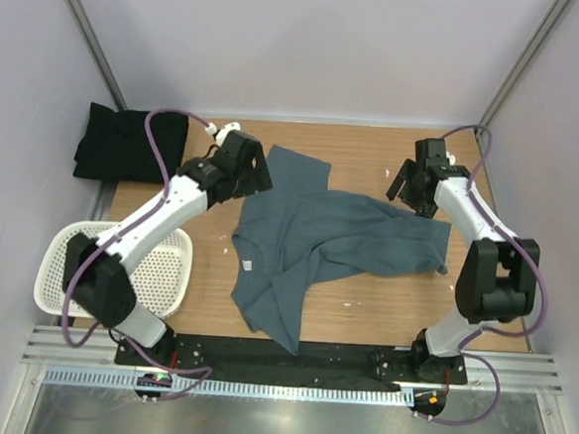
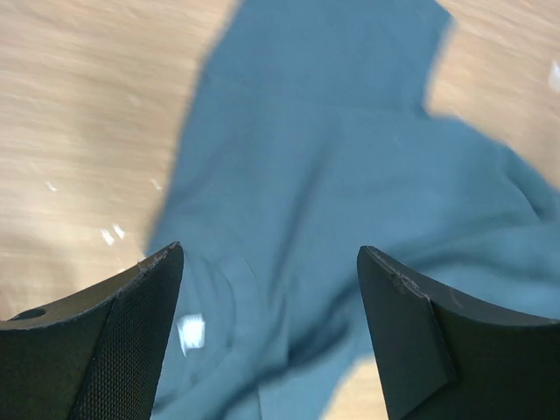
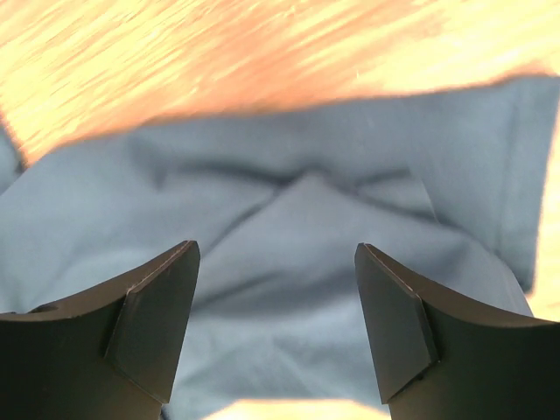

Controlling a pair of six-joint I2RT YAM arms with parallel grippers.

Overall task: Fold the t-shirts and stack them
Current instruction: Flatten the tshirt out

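Note:
A slate blue-grey t-shirt (image 1: 312,243) lies rumpled and partly doubled over in the middle of the wooden table, its white neck label (image 1: 248,265) facing up on the left side. A black t-shirt (image 1: 126,144) lies folded at the back left corner. My left gripper (image 1: 260,178) hovers open over the blue-grey shirt's back left sleeve. In the left wrist view it (image 2: 269,254) has cloth (image 2: 332,157) and the label (image 2: 191,331) below, nothing between the fingers. My right gripper (image 1: 403,188) is open above the shirt's right end. The right wrist view shows it (image 3: 276,249) empty over folds of cloth (image 3: 289,210).
A white perforated basket (image 1: 62,266) stands at the front left, partly under the left arm. Grey walls enclose the table on three sides. Bare wood (image 1: 373,153) shows behind the shirt and along the front right edge (image 1: 392,319).

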